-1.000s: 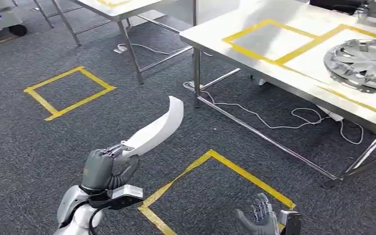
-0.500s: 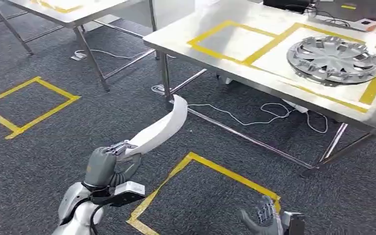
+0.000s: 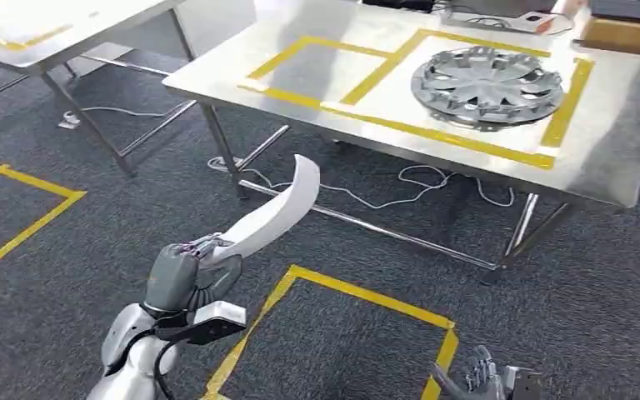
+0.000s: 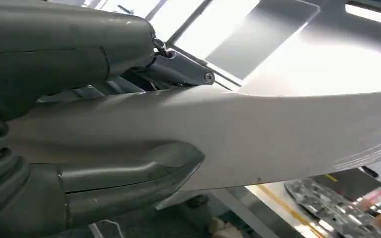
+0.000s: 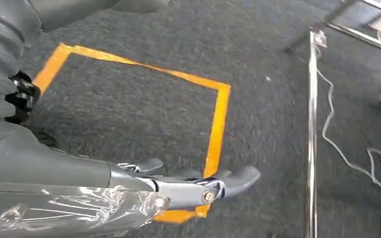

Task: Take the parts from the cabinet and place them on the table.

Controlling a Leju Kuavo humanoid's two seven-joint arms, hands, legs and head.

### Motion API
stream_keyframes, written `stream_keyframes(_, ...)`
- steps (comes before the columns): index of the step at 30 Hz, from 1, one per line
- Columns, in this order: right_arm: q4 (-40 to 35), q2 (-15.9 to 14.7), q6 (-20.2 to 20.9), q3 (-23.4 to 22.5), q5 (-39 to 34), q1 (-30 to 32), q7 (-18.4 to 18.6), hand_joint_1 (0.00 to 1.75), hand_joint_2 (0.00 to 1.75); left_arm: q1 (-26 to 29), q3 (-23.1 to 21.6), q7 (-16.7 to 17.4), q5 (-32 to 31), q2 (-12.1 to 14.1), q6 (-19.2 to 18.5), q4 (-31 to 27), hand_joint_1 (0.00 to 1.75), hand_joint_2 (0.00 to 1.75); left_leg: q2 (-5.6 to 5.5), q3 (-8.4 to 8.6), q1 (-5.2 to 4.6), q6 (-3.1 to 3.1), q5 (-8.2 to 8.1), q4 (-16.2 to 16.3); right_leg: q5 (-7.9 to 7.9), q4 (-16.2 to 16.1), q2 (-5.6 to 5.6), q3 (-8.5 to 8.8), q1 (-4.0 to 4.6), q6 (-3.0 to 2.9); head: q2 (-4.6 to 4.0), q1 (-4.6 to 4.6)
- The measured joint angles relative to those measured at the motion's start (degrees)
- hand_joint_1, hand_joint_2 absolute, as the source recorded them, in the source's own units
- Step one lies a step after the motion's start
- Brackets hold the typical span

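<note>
Nearest, low in the head view, the right hand (image 3: 475, 382) hangs over the grey carpet with nothing in it, fingers apart and lightly curled; the right wrist view shows those fingers (image 5: 228, 179) stretched out above the orange-yellow tape square (image 5: 213, 134) on the floor. To the left, the left hand (image 3: 185, 275) grips the narrow end of a long, curved white part (image 3: 277, 215), which rises up and away from it, its broad tip bending toward the table. In the left wrist view the thumb (image 4: 129, 173) presses one face of the white part (image 4: 278, 134) and the other fingers close on the opposite face. No writing, brand or label can be read on the part or on the hand.

Beyond the hands, a loose white cable (image 3: 400, 185) trails on the carpet beneath the steel table (image 3: 617, 150). The tabletop carries yellow tape outlines (image 3: 400, 125) forming two boxes side by side; the left box is bare, and a silver wheel cover (image 3: 487, 86) lies flat inside the right one. At the far edge of that table sits a brown box (image 3: 629, 33), too blurred to read. Farther left stands a second steel table (image 3: 75, 29), and another yellow square (image 3: 25, 221) marks the carpet at the left edge
</note>
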Motion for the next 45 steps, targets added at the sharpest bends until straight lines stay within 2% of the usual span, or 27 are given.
stream_keyframes(1,1.2,-0.3,0.0,-0.8,-0.2,-0.4,0.0,0.00,1.75,0.0,0.2,0.0,0.1,0.1,-0.1,0.1,1.75,1.75,-0.33,-2.78,0.00,0.02,-1.24,4.2,-0.10,0.0,0.72,0.07,0.00,-0.11,0.00,-0.15)
stream_keyframes(3,2.7,-1.0,0.0,-2.1,-0.6,-0.4,0.0,0.00,1.75,0.0,0.3,0.0,0.1,0.2,-0.3,0.4,1.75,1.75,-0.43,-5.40,0.00,0.15,0.32,6.1,-0.31,0.0,2.06,0.41,-0.01,-0.07,0.00,-0.20)
stream_keyframes(5,4.8,-1.5,-0.5,-3.8,-1.0,-0.7,0.1,0.00,1.75,-0.1,0.5,0.0,0.2,0.2,-0.5,0.5,1.75,1.75,-1.08,-3.43,0.10,0.37,5.99,-0.4,-0.56,0.0,3.60,0.91,-0.17,0.21,0.00,-0.17)
stream_keyframes(6,6.1,-1.9,-0.9,-4.8,-0.9,-0.9,0.3,0.00,1.75,-0.2,0.5,-0.1,0.4,0.2,-0.6,0.5,1.75,1.75,-2.66,-1.71,0.29,0.33,8.56,-4.7,-0.69,0.0,4.38,1.07,-0.32,0.47,0.00,-0.17)
stream_keyframes(7,7.2,-2.4,-1.5,-5.8,-0.7,-1.1,0.8,0.00,1.75,-0.3,0.5,-0.2,0.7,0.2,-0.7,0.5,1.75,1.75,-6.13,-0.88,0.73,0.12,9.11,-7.5,-0.84,0.3,4.97,0.80,-0.05,0.97,0.00,-0.35)
stream_keyframes(11,10.9,-3.8,-3.9,-9.7,0.7,-0.7,6.9,0.00,1.75,-0.8,0.9,-0.3,1.6,-0.1,-1.5,0.8,1.75,1.75,-4.81,-0.20,0.55,1.87,8.25,-8.9,-0.69,-0.2,7.13,-0.37,-0.58,2.49,0.00,-0.31)
stream_keyframes(12,11.6,-4.0,-4.6,-10.5,1.3,-0.5,8.3,0.00,1.75,-0.9,0.9,-0.3,1.8,-0.2,-1.6,0.8,1.75,1.75,-4.03,0.15,0.80,2.23,8.34,-9.2,-0.90,0.1,6.37,-0.24,-0.52,2.64,0.00,-0.30)
stream_keyframes(14,12.9,-4.0,-5.9,-11.5,2.3,-0.8,10.9,0.00,1.75,-1.2,0.9,-0.4,2.1,-0.4,-1.7,0.8,1.75,1.75,-2.68,0.68,0.56,3.01,7.87,-9.2,-3.81,5.8,1.24,-3.00,-0.04,3.07,0.00,0.63)
stream_keyframes(16,13.7,-3.9,-6.6,-11.9,3.0,-1.1,11.9,0.00,1.75,-1.2,1.1,-0.4,2.1,-0.4,-1.7,0.9,1.75,1.75,-0.92,1.12,0.20,3.42,7.40,-9.2,-7.59,15.7,-0.43,-8.19,-0.23,3.23,0.00,0.59)
stream_keyframes(17,14.1,-3.9,-6.7,-12.1,3.1,-1.0,12.2,0.00,1.75,-1.2,1.1,-0.4,2.1,-0.4,-1.7,0.9,1.75,1.75,-0.25,1.36,0.10,3.43,7.18,-9.2,-7.99,18.3,-0.65,-9.75,-0.30,3.27,0.00,0.66)
stream_keyframes(19,14.7,-3.9,-7.0,-12.6,3.2,-0.8,12.4,0.00,1.75,-1.2,1.1,-0.4,2.1,-0.4,-1.7,1.0,1.75,1.75,0.90,2.05,0.04,3.35,6.61,-9.2,-4.97,15.3,-0.81,-8.40,-0.34,3.18,0.00,0.66)
stream_keyframes(20,14.9,-3.9,-7.1,-12.8,3.2,-0.9,12.4,0.00,1.75,-1.3,1.1,-0.4,2.2,-0.5,-1.8,1.0,1.75,1.75,1.49,2.66,0.03,3.17,6.22,-9.2,-1.94,9.6,-1.30,-5.43,-0.29,2.99,0.00,0.61)
stream_keyframes(21,15.0,-3.9,-7.1,-13.0,3.2,-0.9,12.4,0.00,1.75,-1.4,1.1,-0.4,2.2,-0.5,-1.8,1.0,1.75,1.75,2.01,3.25,0.00,3.02,5.80,-9.2,0.44,4.0,-2.73,-2.42,-0.11,2.66,0.00,0.66)
stream_keyframes(22,15.1,-3.9,-7.1,-13.0,3.2,-1.0,12.5,0.00,1.75,-1.4,1.1,-0.4,2.2,-0.5,-1.8,1.0,1.75,1.75,2.38,3.61,-0.24,2.69,5.40,-9.2,0.28,1.1,-5.87,-0.79,0.40,2.38,0.00,0.75)
stream_keyframes(26,15.5,-3.9,-7.8,-13.1,4.6,-1.3,14.0,0.00,1.75,-1.6,1.2,-0.3,2.5,-0.5,-1.9,1.0,1.75,1.75,4.33,4.49,-0.62,1.40,4.48,-10.1,-0.67,0.5,-3.46,-0.43,0.85,0.93,0.00,0.68)
stream_keyframes(27,15.5,-3.9,-7.8,-13.1,5.2,-1.2,14.4,0.00,1.75,-1.8,1.2,0.0,2.6,-0.5,-1.9,1.0,1.75,1.75,3.71,4.93,-0.38,0.82,4.17,-9.8,-0.48,-0.2,-2.77,0.45,0.10,0.50,0.00,0.63)
stream_keyframes(28,15.6,-3.9,-8.0,-13.2,5.7,-1.1,14.4,0.00,1.75,-2.0,1.2,0.3,2.7,-0.4,-1.9,1.1,1.75,1.75,1.36,4.58,-0.38,0.70,3.78,-8.5,-0.87,-0.3,-2.40,1.02,0.03,0.14,-0.02,0.37)
stream_keyframes(29,15.6,-3.9,-8.1,-13.2,6.4,-1.2,14.6,0.00,1.75,-2.2,1.2,0.5,3.1,-0.4,-1.8,1.1,1.75,1.75,0.06,2.79,-0.36,0.62,2.35,-5.2,-1.12,-0.4,-2.15,1.34,-0.05,-0.19,0.00,0.15)
stream_keyframes(31,15.9,-3.8,-8.4,-13.2,8.4,-1.5,15.3,0.00,1.75,-2.3,1.6,1.3,3.4,-0.3,-1.6,1.4,1.75,1.75,-0.67,-3.58,-0.29,0.35,-1.22,4.7,-1.88,-0.4,-0.99,1.97,-0.09,-0.51,-0.02,-0.13)
stream_keyframes(33,16.1,-3.7,-8.6,-13.1,9.7,-1.2,15.9,0.00,1.75,-2.3,2.0,1.6,3.8,-0.3,-1.5,1.9,1.75,1.75,-0.78,-7.31,-0.27,0.28,0.02,8.1,-2.76,-0.4,-0.15,3.07,-0.16,-0.39,0.00,-0.26)
stream_keyframes(34,16.2,-3.7,-8.8,-13.0,10.3,-1.0,16.3,0.00,1.75,-2.3,2.1,1.8,3.9,-0.3,-1.5,2.0,1.75,1.75,-0.78,-7.20,-0.24,0.28,2.77,6.2,-3.28,-0.4,0.20,3.86,-0.26,-0.21,0.00,-0.26)
stream_keyframes(36,16.4,-3.6,-8.9,-12.8,11.7,-0.9,17.1,0.00,1.75,-2.5,2.5,2.0,4.3,-0.4,-1.3,2.3,1.75,1.75,-0.79,-4.02,-0.09,0.14,10.40,-3.3,-4.67,-0.4,0.79,5.87,-0.63,0.43,0.00,-0.26)
stream_keyframes(37,16.5,-3.5,-8.9,-12.8,12.2,-0.9,17.5,0.00,1.75,-2.6,2.8,2.0,4.3,-0.3,-1.2,2.5,1.75,1.75,-0.79,-2.98,0.19,-0.09,12.28,-7.0,-5.34,-0.4,0.96,5.67,-0.52,0.88,-0.02,-0.42)
stream_keyframes(38,16.5,-3.5,-9.0,-12.7,12.7,-1.1,17.9,0.00,1.75,-2.9,3.0,2.0,4.5,-0.4,-1.0,2.6,1.75,1.75,-1.13,-1.54,0.10,0.13,10.11,-8.9,-6.24,-0.1,1.25,5.75,-0.13,1.31,0.00,-0.89)
stream_keyframes(42,16.6,-3.4,-9.3,-12.4,14.4,-0.9,18.8,0.00,1.75,-3.2,3.7,2.3,4.8,-0.7,-0.6,2.8,1.75,1.75,-1.38,-0.49,0.32,2.40,8.70,-9.2,-6.66,-1.0,1.01,7.38,-0.25,2.42,0.02,-0.57)
stream_keyframes(43,16.6,-3.4,-9.3,-12.3,14.6,-1.0,18.8,0.00,1.75,-3.2,4.0,2.3,4.9,-0.8,-0.4,2.8,1.75,1.75,-1.38,0.31,0.27,2.86,8.07,-9.4,-6.28,1.2,0.27,6.54,-0.24,2.70,-0.02,-0.44)
stream_keyframes(45,16.6,-3.3,-9.2,-12.2,15.1,-1.2,18.9,0.00,1.75,-3.3,4.3,2.4,4.9,-0.8,-0.3,2.9,1.75,1.75,-1.26,1.63,0.20,3.13,6.94,-9.5,-7.30,9.9,-0.41,1.08,-0.19,2.81,0.00,-0.33)
